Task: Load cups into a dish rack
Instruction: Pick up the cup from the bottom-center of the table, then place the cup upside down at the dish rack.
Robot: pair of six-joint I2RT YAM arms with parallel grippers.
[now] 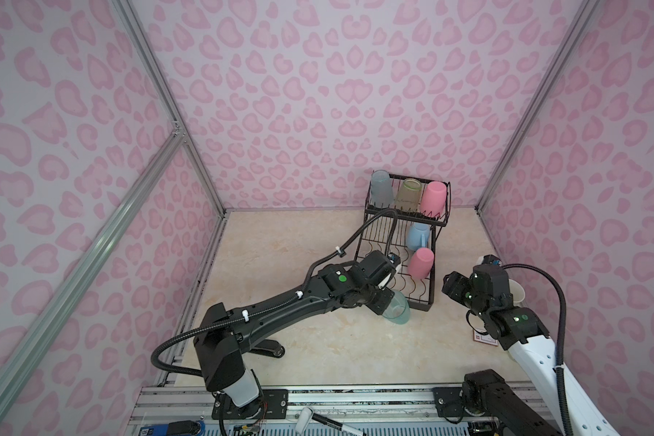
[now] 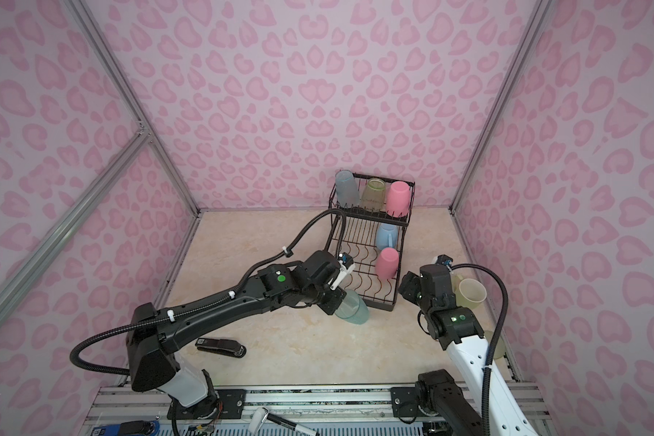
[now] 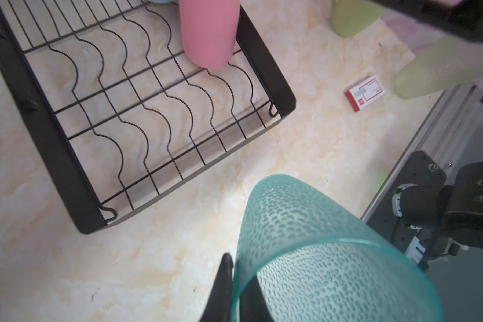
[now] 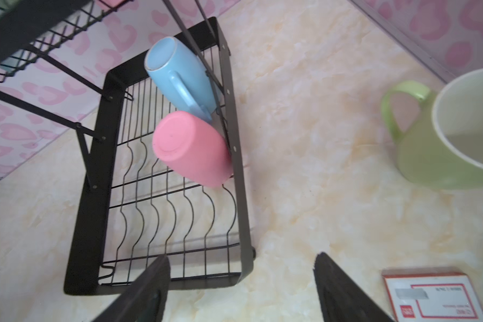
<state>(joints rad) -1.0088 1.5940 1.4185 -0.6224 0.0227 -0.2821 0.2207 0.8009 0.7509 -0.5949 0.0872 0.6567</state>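
Left wrist view: left gripper point(image 3: 239, 273) clamped on the rim of the teal tumbler point(image 3: 318, 251), one finger inside the mouth, one outside the wall. The tumbler's long axis runs straight out from the claw, mouth at the fingers, closed base pointing away. It is clear of the table.

Just beyond the base lies the near corner of the dish rack point(image 3: 39, 122). Tumbler and rack are near each other but apart. The closest rows of wavy dividers in the lower grid are bare.

Farther along the same grid: one pink tumbler point(image 3: 209, 33), mouth down against the side rail, then the light blue mug point(image 1: 417, 236) behind it. Farthest is the upper basket, with the grey-blue tumbler point(image 1: 381, 187), the yellowish tumbler point(image 1: 408, 194) and a second pink tumbler point(image 1: 433, 198) side by side.

Right gripper point(image 4: 241, 258): jaws spread, holding nothing, over the table by the rack's other near corner. The pale yellow-green mug point(image 4: 444, 145) stands upright beside it, outside the rack.

Judgement: the left arm owns the next move. The free slots lie ahead of the tumbler's base, so it needs a lift over the near rail and a tip to mouth-down.
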